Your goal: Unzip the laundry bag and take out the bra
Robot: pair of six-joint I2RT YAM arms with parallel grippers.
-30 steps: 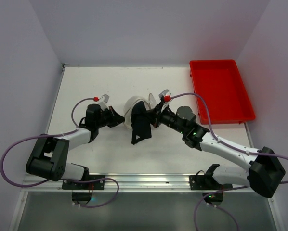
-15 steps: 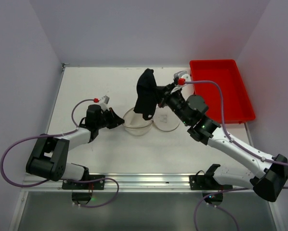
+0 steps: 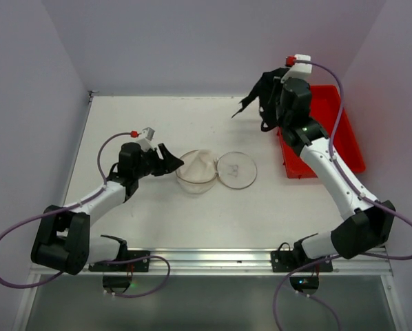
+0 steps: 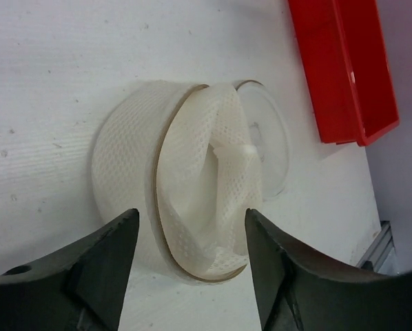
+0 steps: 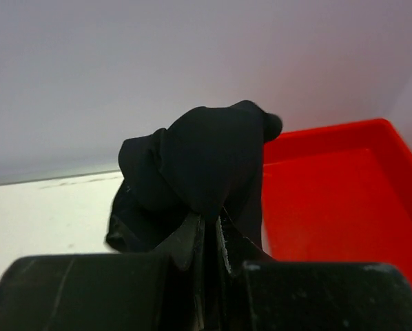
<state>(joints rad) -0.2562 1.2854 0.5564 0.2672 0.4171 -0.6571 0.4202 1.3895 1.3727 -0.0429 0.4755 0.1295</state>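
The right hand (image 5: 208, 224) was clamped on the bra (image 5: 199, 158), a black bunch at its tip. The left hand (image 4: 190, 231) stood half open, the gaping white mesh bag (image 4: 134, 148) just ahead, perhaps touching it.

Table (image 3: 137, 124): bag (image 3: 194, 172) at centre, its lid (image 3: 236, 169) lying flat just right of it, touching. Tray (image 3: 330, 131) far right. Left gripper (image 3: 170, 160) just left of bag. Bra (image 3: 255, 98) in right gripper (image 3: 269, 105), raised above tray's left rim.
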